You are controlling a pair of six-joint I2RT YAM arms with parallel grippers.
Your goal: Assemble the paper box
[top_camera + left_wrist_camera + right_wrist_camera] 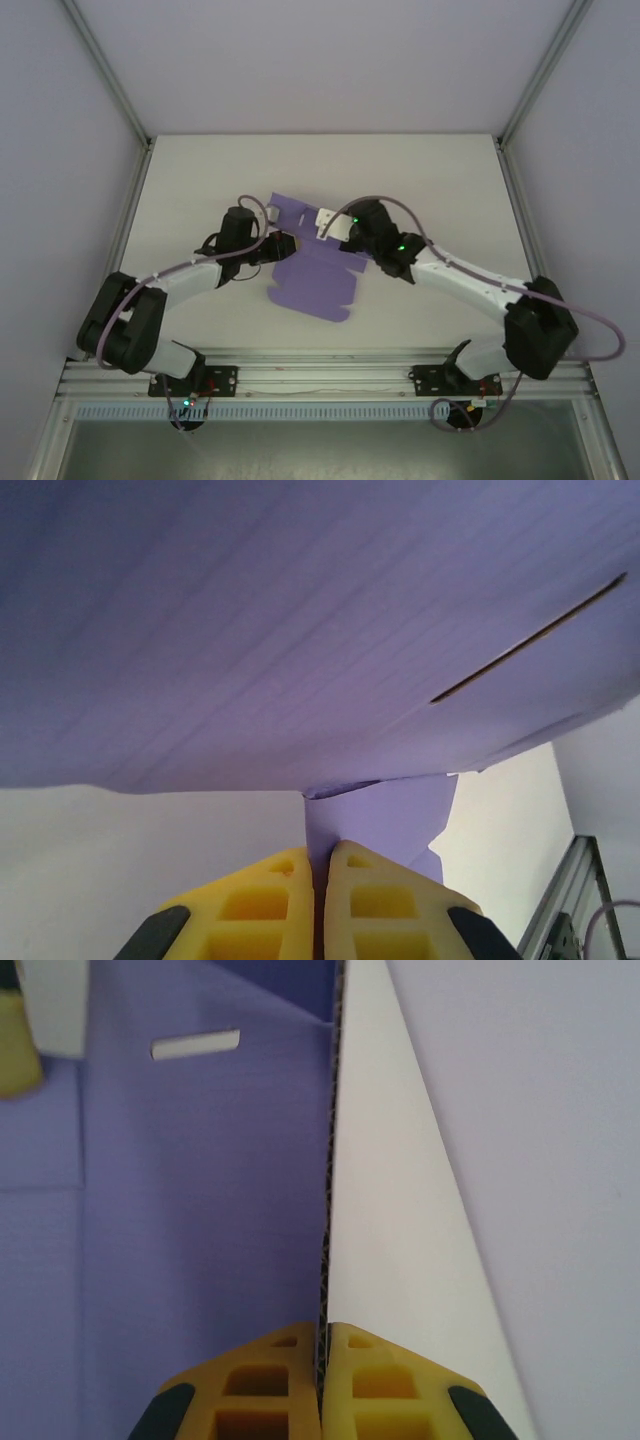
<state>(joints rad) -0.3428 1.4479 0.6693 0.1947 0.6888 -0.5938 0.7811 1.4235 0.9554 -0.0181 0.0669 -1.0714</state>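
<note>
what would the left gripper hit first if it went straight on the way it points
The paper box: the left gripper is shut on one flap, and its big slotted panel lies just ahead, though depth is unclear.

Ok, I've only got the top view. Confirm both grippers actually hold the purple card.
Observer: The left gripper is shut on a small flap folded off the paper box sheet.
Operator: Now the right one.
Observer: The right gripper is shut on a panel's fluted edge, seen edge-on.
Operator: Report any slots nearby.
Observer: One open slot sits in the purple panel left of that edge.
</note>
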